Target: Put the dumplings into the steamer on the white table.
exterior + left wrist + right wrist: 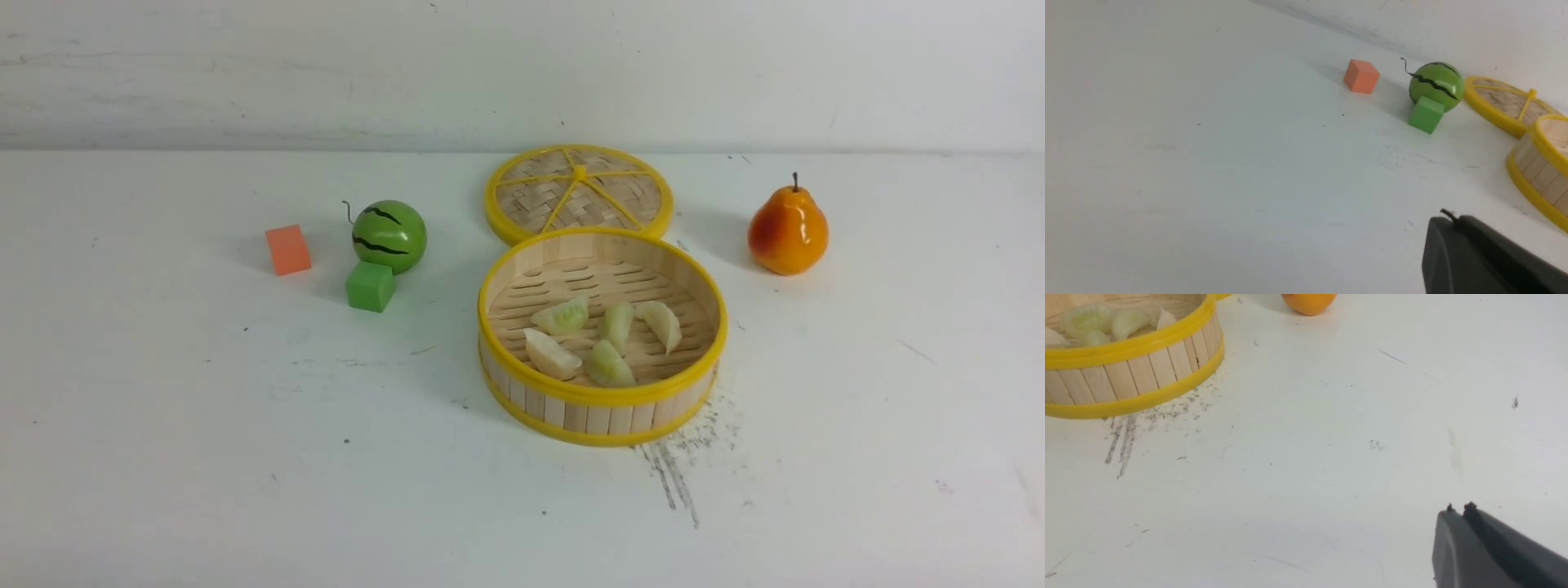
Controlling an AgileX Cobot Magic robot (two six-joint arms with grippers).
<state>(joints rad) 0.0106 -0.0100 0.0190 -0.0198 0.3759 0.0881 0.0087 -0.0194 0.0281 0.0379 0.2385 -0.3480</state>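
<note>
The steamer (602, 400) stands mid-table, a round bamboo basket with yellow rims. Several pale cream and green dumplings (608, 336) lie on its slatted floor. The steamer's wall also shows in the left wrist view (1541, 175) and the right wrist view (1126, 375), where some dumplings (1098, 322) show over the rim. My left gripper (1455, 218) is shut and empty, above bare table to the steamer's left. My right gripper (1458, 508) is shut and empty, above bare table to the steamer's right. Neither gripper shows in the front view.
The woven yellow-rimmed lid (580, 193) lies flat behind the steamer. A toy watermelon (389, 236), a green cube (370, 286) and an orange cube (287, 250) sit left of it. A toy pear (787, 231) stands at the right. Dark scratch marks (673, 474) lie before the steamer.
</note>
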